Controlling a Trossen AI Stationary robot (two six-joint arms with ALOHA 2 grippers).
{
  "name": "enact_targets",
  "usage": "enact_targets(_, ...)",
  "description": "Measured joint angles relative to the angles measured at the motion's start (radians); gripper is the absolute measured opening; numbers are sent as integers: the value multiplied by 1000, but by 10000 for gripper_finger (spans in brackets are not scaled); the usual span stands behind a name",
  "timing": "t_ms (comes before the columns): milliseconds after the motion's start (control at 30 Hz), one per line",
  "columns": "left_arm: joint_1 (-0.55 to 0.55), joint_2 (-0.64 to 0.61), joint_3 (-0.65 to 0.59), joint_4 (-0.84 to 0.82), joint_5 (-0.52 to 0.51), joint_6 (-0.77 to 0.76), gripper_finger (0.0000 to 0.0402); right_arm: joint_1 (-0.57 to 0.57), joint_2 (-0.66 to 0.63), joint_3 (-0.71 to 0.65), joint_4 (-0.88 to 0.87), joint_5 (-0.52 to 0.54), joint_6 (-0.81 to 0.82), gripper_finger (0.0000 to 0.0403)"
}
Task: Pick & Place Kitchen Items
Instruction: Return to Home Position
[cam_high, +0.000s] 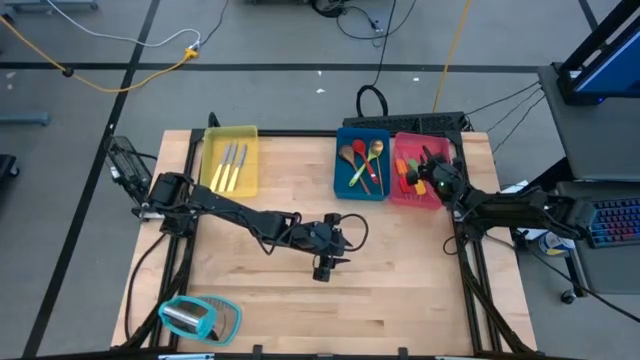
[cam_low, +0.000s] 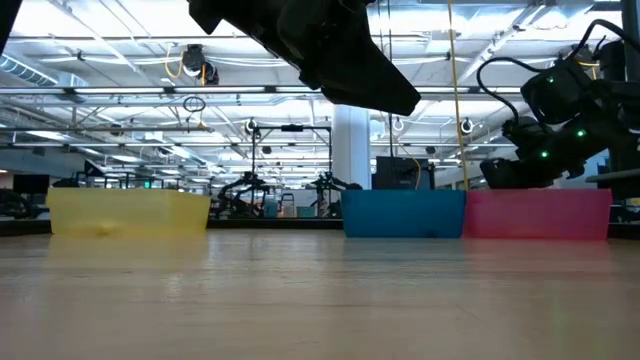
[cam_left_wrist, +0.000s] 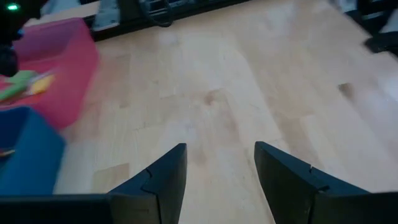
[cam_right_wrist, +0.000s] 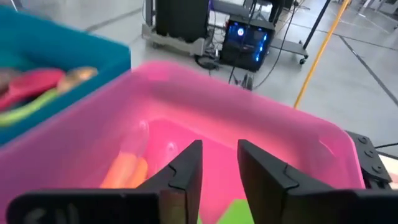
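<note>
Left gripper (cam_left_wrist: 219, 147) hangs over the bare middle of the wooden table (cam_high: 250, 300), its two fingers (cam_left_wrist: 166, 180) about half open with nothing between them. Right gripper (cam_right_wrist: 220, 143) is poised over the pink tray (cam_high: 415, 136) at the table's far right side, its fingers (cam_right_wrist: 186, 169) parted by a narrow gap and likewise empty. Three trays stand along the far edge. The yellow tray (cam_high: 232, 129) is on the left, well apart from the blue tray (cam_high: 362, 130), which stands just beside the pink one. A teal-and-clear rounded object (cam_high: 200, 318) lies at the near left corner. Silver cutlery (cam_high: 232, 168) lies side by side in the yellow tray. The blue tray holds the spoons (cam_high: 362, 165), with wooden, gold, green and red ones crossing each other. The spatulas (cam_high: 405, 175) lie in the pink tray, an orange one (cam_right_wrist: 124, 171) and a green one (cam_right_wrist: 235, 211) showing below the right gripper's fingers.
</note>
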Motion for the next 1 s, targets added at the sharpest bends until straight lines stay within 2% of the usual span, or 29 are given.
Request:
enact_targets(100,0,0,0,-2,-81,0,191,10,-1,-1,66,-56,-9,110)
enact_targets(200,0,0,0,-11,-169,0,191,35,-7,-1,150,-200,-44,111)
enact_targets(333,-1,-23,-1,-37,-169,3,191,87,-16,-2,280,-396,-93,100)
enact_targets(433,-9,-81,-1,-72,-169,23,191,146,-22,-2,353,-473,-104,90)
enact_targets(667,-11,-251,-1,-220,-179,24,191,323,-39,21,443,-495,-112,73)
enact_targets(867,-6,-384,0,-319,-276,-36,191,475,-42,97,415,-493,-155,54)
enact_targets(1000,-6,-452,0,-423,-344,-74,191,561,-43,173,333,-491,-210,39)
